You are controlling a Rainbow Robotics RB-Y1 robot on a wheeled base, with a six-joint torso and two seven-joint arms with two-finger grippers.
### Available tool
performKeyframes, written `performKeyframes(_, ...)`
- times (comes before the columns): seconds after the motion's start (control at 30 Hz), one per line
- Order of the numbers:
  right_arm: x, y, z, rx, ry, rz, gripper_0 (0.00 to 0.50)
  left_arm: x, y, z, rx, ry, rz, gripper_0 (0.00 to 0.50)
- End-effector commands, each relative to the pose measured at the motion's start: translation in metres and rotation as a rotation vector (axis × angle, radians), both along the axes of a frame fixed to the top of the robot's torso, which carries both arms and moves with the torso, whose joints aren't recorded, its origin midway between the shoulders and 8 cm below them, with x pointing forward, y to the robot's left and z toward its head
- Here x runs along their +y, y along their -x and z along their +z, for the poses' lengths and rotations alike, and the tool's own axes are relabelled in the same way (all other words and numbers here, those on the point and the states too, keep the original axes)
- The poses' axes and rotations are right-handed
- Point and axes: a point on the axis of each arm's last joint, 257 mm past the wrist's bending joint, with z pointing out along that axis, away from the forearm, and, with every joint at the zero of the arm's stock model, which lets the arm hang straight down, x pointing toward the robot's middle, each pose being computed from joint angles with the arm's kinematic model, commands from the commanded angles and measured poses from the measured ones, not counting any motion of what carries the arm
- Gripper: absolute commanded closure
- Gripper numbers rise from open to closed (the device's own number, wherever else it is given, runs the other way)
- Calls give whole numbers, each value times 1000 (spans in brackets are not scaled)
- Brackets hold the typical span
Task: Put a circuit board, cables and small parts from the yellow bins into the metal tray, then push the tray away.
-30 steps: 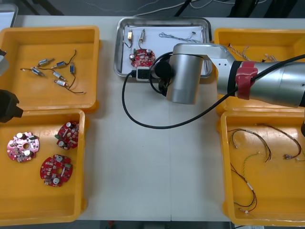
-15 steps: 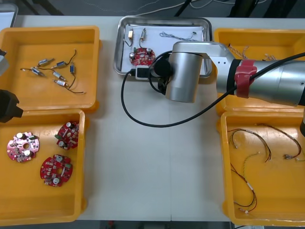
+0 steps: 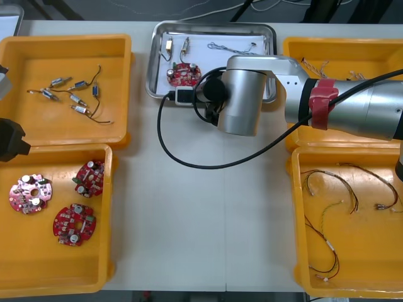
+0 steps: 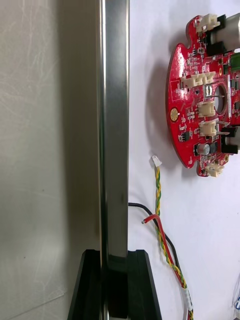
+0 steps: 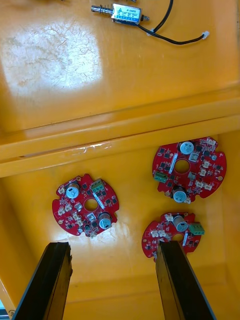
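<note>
Front view: I see the metal tray holding a circuit board. Right wrist: my right gripper pinches the tray's rim — board just inside. Left wrist: left gripper gapes empty over a yellow bin, well apart from the tray.

- The rectangular metal tray: polished steel rim, mirror-bright; the floor inside is white and matt.
- The yellow plastic bins: smooth and glossy, with broad patches of glare on the floor.
- The round red circuit board in the tray: glossy red laminate, white plastic connectors, small shiny metal cans.
- The green and yellow twisted cable: smooth plastic sleeve, white plastic plug.
- The small metal part in a bin: bright bare metal body and rod.
- The right gripper: fingers of smooth, matt black plastic-like stuff.
- The left gripper: fingers matt black, finely grained.
- The silver cylindrical arm housing: satin metal, softly reflecting.
- The light table: smooth, low sheen, faint scratches.
</note>
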Motion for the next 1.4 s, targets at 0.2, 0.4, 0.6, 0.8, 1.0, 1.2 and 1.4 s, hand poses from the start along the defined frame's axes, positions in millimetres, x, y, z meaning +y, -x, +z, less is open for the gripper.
performKeyframes(0.2,38,6,28,-46,25,107,331,18,4,13,-19,-67,1,0)
performKeyframes(0.4,38,6,27,-48,41,116,0,18,4,13,-19,-67,1,0)
performKeyframes(0.6,34,9,23,-21,35,99,0,18,4,13,-19,-67,1,0)
performKeyframes(0.8,28,13,24,15,29,54,0,18,4,13,-19,-67,1,0)
performKeyframes(1.0,28,20,37,26,39,24,0,18,4,13,-19,-67,1,0)
performKeyframes(1.2,22,30,55,38,58,-21,0,18,4,13,-19,-67,1,0)
performKeyframes(1.4,9,45,79,70,17,-82,0,18,4,13,-19,-67,1,0)
